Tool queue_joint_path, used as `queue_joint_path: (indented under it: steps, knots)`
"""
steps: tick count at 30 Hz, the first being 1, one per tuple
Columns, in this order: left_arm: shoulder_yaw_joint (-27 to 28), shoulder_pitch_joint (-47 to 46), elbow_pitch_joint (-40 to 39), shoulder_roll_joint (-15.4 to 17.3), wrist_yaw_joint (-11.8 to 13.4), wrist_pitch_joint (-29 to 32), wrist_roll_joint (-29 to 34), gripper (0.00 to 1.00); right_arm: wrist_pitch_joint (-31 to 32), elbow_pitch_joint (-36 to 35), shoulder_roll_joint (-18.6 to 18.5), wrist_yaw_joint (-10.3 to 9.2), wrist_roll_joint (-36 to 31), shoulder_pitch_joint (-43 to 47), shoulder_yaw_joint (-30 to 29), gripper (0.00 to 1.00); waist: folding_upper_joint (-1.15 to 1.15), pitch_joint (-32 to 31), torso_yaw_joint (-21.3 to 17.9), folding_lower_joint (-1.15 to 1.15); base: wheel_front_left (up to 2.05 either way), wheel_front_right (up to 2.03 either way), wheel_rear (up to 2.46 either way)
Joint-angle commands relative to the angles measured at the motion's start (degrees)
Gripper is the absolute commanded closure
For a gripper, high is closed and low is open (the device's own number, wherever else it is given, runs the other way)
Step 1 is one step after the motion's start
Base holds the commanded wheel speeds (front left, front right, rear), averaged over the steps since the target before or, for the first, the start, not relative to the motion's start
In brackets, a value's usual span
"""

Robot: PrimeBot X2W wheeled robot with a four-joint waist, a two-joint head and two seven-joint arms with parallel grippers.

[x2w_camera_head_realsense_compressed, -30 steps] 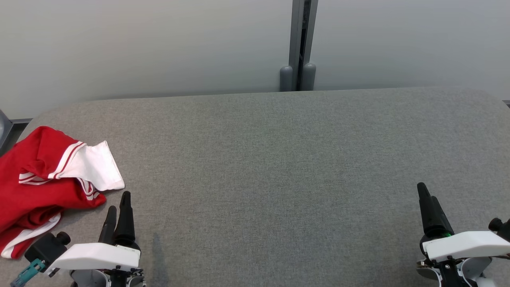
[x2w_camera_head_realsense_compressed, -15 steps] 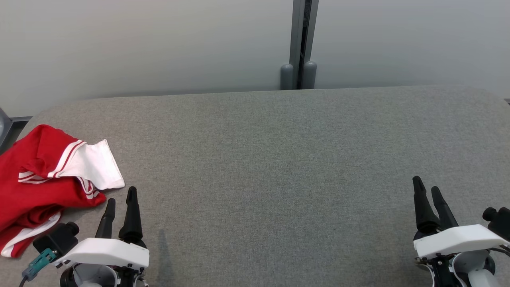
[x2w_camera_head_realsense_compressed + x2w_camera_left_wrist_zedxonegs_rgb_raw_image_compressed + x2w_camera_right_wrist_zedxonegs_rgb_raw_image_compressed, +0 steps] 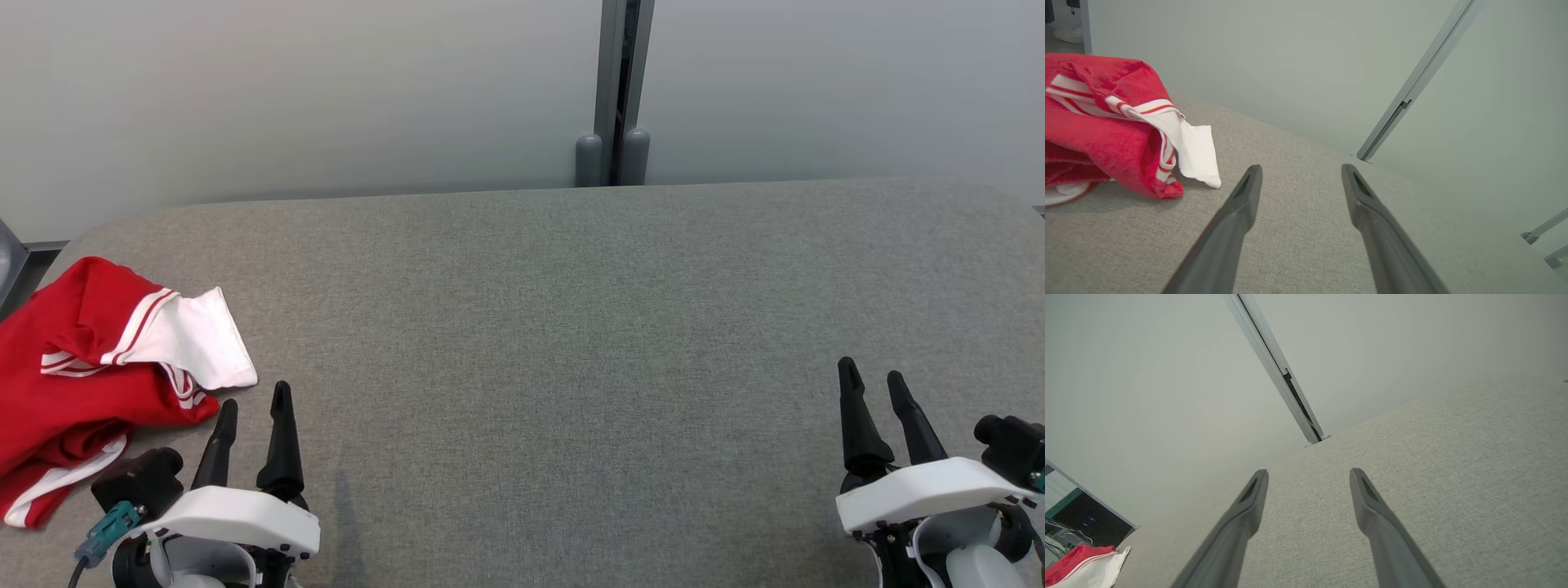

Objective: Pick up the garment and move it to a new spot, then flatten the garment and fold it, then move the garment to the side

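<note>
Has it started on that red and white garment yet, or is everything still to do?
Nothing looks done yet: the garment lies crumpled at the left end of the table, neither flattened nor folded. In hand: nothing; the left claw stands open beside it without touching, the right claw open over bare table far off. Left: picking up, moving, flattening, folding, setting aside.

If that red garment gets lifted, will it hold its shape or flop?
Probably flop: the garment lies crumpled in soft folds, so it should droop. It looks thin, so likely light. Pushed across the woven table, it may bunch rather than slide.
</note>
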Motion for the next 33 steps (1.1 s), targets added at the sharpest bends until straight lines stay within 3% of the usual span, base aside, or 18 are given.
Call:
queue_joint_path:
  steps: [1,33]
  knots:
    - [-0.1,-1.2,-0.3,0.4,0.4,-0.6,1.8,0.0,-0.8,-0.3,-0.4,0.22,-1.8,-1.1,0.1,0.0,0.0,0.0,0.0,0.0,0.0,0.0,0.0]
    - [-2.1,-1.8,1.5,1.1,3.6,-4.7,18.5,0.0,-4.9,2.2,-0.3,0.26,-20.9,-2.3,0.5,0.0,0.0,0.1,0.6,0.0,0.0,0.0,0.0]
